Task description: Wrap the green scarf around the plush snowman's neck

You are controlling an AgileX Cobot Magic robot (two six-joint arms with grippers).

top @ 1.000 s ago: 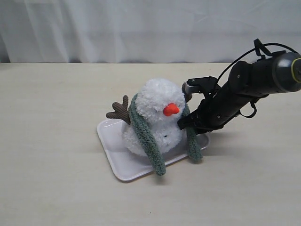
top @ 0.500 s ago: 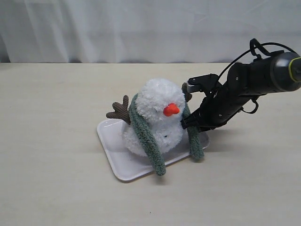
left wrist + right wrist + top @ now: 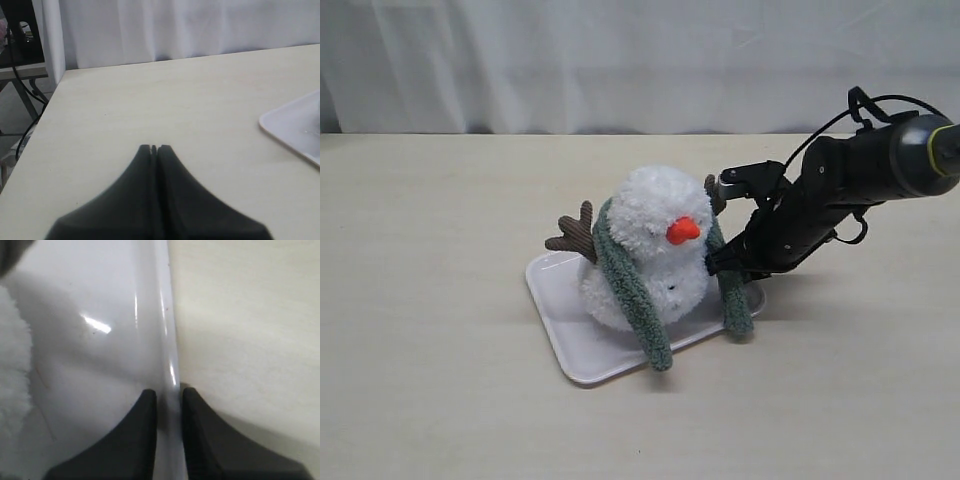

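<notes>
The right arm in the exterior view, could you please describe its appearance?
The right arm is black, built of rounded cylindrical links, with a yellow-green ring near its far joint and a thin black cable looping above. Its pincer has two black, tapered fingers.

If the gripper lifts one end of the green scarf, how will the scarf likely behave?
Probably floppy: the green scarf drapes limply over the plush snowman, both ends hanging. Its fuzzy fleece likely grips rather than slips. It looks thin, so probably light.
</notes>
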